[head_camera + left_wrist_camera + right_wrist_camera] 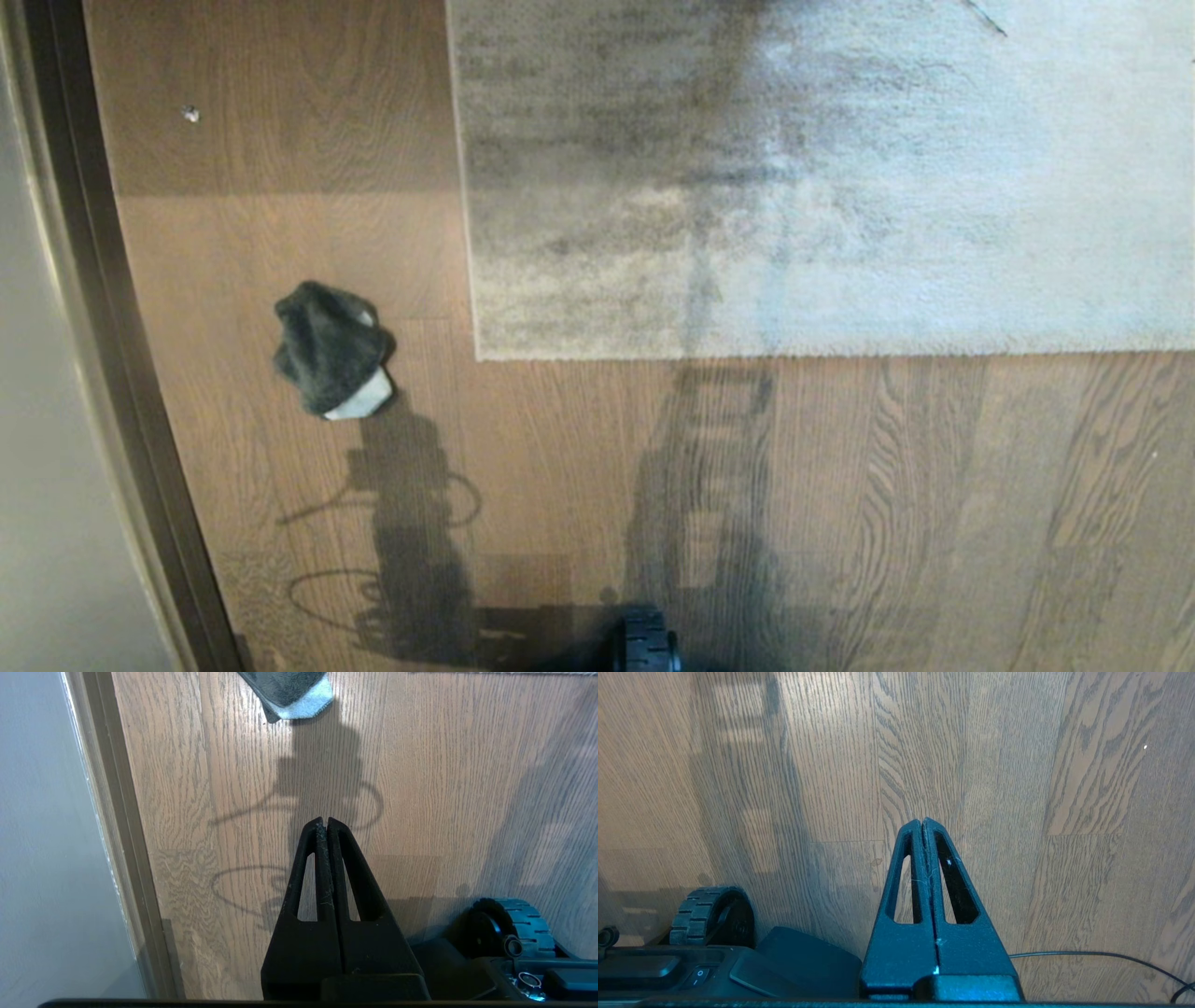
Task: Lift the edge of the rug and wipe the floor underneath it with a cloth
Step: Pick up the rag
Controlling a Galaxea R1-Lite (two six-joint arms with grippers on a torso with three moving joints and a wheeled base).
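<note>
My left gripper (325, 820) hangs above the floor (444, 788), its two black fingers pressed tip to tip with nothing between them; my right gripper (922, 820) hangs the same way over bare planks, fingers together and empty. Neither arm shows in my head view; only their shadows fall across the wood.

The cloth (329, 347) lies on the floor to my left, a dark fuzzy wad with a pale corner turned out at its near side; it sits just beside the rug's near-left corner, apart from it, with a strip of plank between. In my left wrist view the same cloth (290, 693) shows at the far edge, ahead of my closed fingertips and well clear of them.

The rug edge (822, 355) runs straight across in front of me and lies flat on the planks; the rug's left border runs away from me past the cloth. A dark baseboard (112, 327) runs along the wall on my left; a small pale speck (190, 114) lies on the floor farther off; my base's front wheel (644, 644) shows at the near edge; a thin black cable (1101, 955) trails on the floor by my right gripper.
</note>
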